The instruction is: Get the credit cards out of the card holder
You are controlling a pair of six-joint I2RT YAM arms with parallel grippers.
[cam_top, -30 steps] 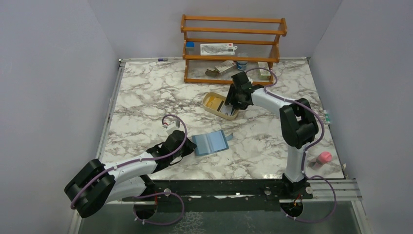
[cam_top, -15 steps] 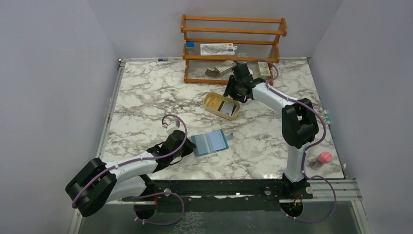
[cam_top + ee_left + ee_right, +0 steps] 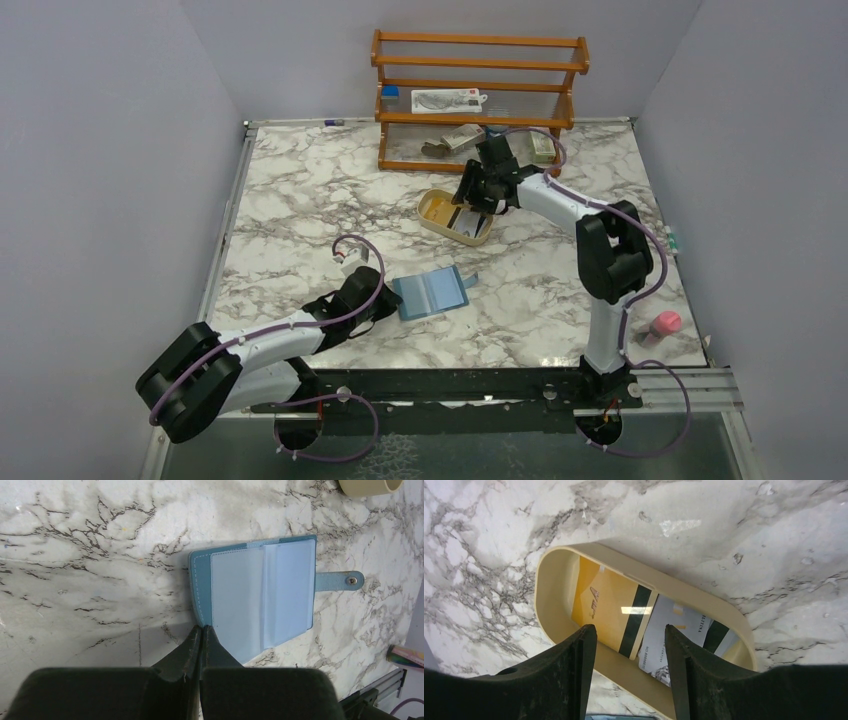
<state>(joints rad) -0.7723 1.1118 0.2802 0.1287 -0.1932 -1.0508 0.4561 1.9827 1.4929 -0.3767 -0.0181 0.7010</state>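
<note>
The teal card holder point(image 3: 432, 292) lies open on the marble, its pale blue slots point(image 3: 260, 595) facing up and its snap tab pointing right. My left gripper point(image 3: 202, 627) is shut, and its tips touch the holder's near left edge. In the oval tan tray point(image 3: 432, 220) lie credit cards: a yellow one with a dark stripe point(image 3: 609, 607) and a white printed one point(image 3: 674, 630), partly overlapping. A third dark stripe shows at the tray's right end. My right gripper point(image 3: 629, 627) hangs open just above the tray's near rim point(image 3: 549, 580), holding nothing.
A wooden rack point(image 3: 478, 95) with small items stands at the back, just behind the right arm. A pink object point(image 3: 665, 322) sits near the right arm's base. A metal rail point(image 3: 690, 385) runs along the near table edge.
My right gripper has drawn back from the tray's right end toward the rack, uncovering the cards in the tray, then shifted slightly left. The left arm and card holder have not moved.
</note>
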